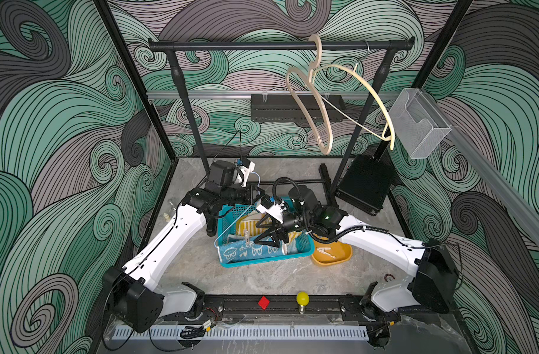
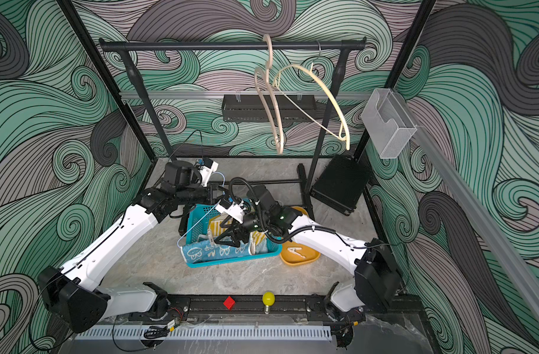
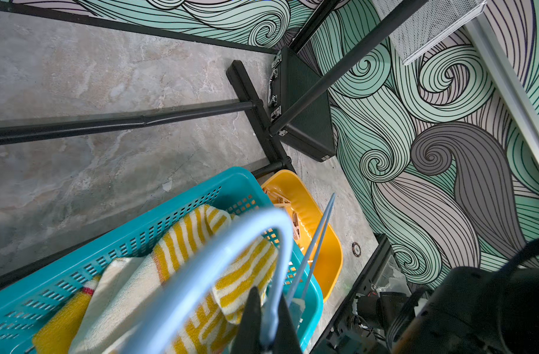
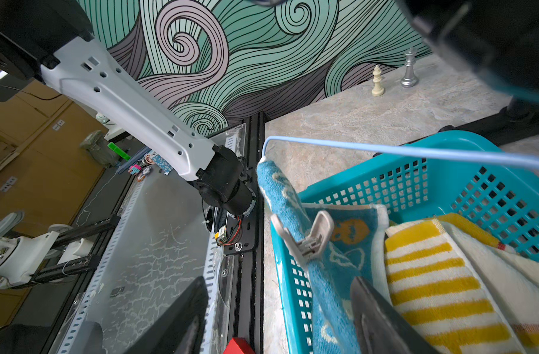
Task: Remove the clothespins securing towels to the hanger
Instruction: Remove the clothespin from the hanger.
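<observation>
Pale plastic clothespin (image 4: pixel 305 239) clamps a teal bunny towel (image 4: pixel 288 190) onto the bar of a thin light-blue hanger (image 4: pixel 384 149), at the near rim of a teal basket (image 4: pixel 446 138). The right tool (image 4: pixel 279 280) hangs just short of the pin, jaws wide apart and holding nothing. The left tool (image 3: pixel 268 303) is closed tight on the hanger near its hook. A yellow striped towel (image 4: pixel 430 275) lies in the basket. Beside it on the bench (image 1: pixel 262 275), a yellow dish (image 1: pixel 344 256) holds loose clothespins (image 1: pixel 326 252). Likely risk: closing on the pin's clamped nose, or snagging towel, would drag the hanger sideways instead of springing the pin open.
</observation>
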